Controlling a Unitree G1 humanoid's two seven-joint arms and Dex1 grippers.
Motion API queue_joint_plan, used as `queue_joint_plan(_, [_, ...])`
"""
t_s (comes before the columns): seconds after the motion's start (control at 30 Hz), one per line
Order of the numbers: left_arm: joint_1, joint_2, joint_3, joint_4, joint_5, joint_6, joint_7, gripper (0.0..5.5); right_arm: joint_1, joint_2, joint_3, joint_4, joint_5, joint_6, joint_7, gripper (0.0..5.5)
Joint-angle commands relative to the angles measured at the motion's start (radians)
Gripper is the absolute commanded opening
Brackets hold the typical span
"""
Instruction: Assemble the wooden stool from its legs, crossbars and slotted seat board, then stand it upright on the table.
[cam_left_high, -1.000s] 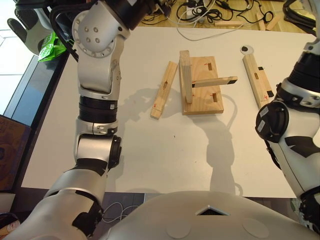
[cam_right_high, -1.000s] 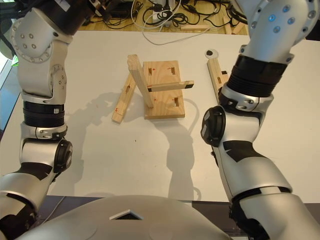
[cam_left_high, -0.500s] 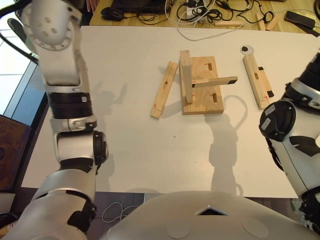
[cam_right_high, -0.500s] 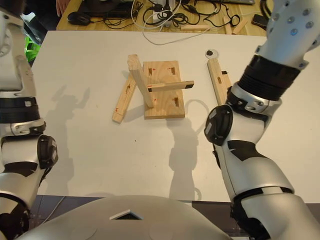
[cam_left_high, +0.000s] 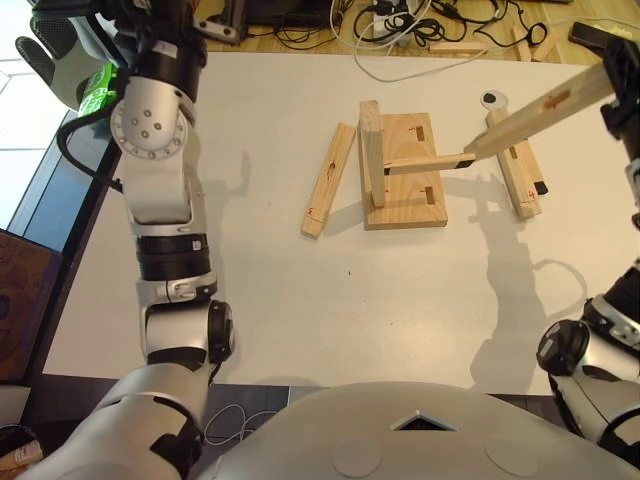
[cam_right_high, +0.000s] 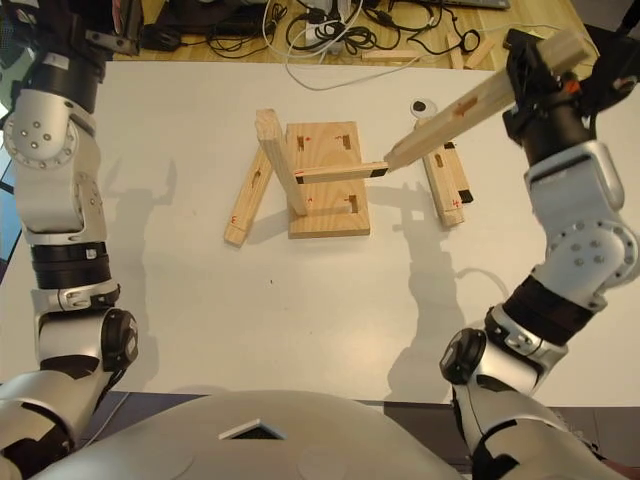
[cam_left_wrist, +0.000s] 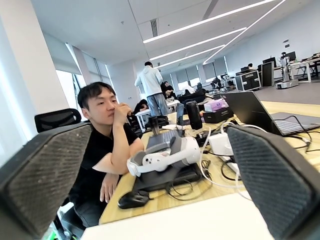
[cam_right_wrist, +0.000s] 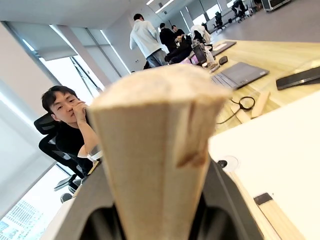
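The slotted seat board (cam_left_high: 410, 200) lies flat mid-table. A leg (cam_left_high: 371, 150) stands on its left side, and a crossbar (cam_left_high: 425, 163) sticks out of that leg to the right. One loose leg (cam_left_high: 328, 180) lies left of the board, another (cam_left_high: 515, 165) to its right. My right gripper (cam_right_high: 540, 80) is shut on a further leg (cam_right_high: 460, 112) and holds it slanted in the air; the leg's lower end hangs close to the crossbar's free tip. In the right wrist view this leg (cam_right_wrist: 157, 135) fills the jaws. My left gripper (cam_left_wrist: 160, 172) is open and raised, facing the room.
A small white disc (cam_left_high: 491, 99) lies by the far end of the right-hand leg. Cables (cam_left_high: 400, 35) and wood scraps crowd the desk beyond the table's far edge. A green object (cam_left_high: 100, 90) sits off the left edge. The near half of the table is bare.
My right arm has swung down and out, bringing its gripper and the held leg into view above the table's right side. The left arm has shifted at the left edge. The parts on the table stayed put.
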Motion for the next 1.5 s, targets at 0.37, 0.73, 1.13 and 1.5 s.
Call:
queue_joint_plan(0.37, [0.040, -0.038, -0.009, -0.053, -0.003, 0.045, 0.031, 4.94, 0.132, 0.099, 0.095, -0.047, 0.168, -0.049, -0.156, 1.01])
queue_joint_plan(0.73, [0.033, -0.046, -0.010, -0.070, -0.019, 0.065, 0.030, 4.94, 0.131, -0.026, 0.191, 0.109, -0.012, -0.113, 0.117, 1.01])
queue_joint_plan(1.13, [0.031, -0.046, -0.017, -0.074, -0.027, 0.071, 0.027, 4.94, 0.140, 0.009, 0.297, 0.081, -0.143, -0.197, 0.196, 1.01])
queue_joint_plan(1.5, [0.032, -0.053, -0.023, -0.066, -0.026, 0.064, 0.028, 4.94, 0.178, -0.029, 0.426, -0.069, -0.229, -0.118, 0.200, 1.01])
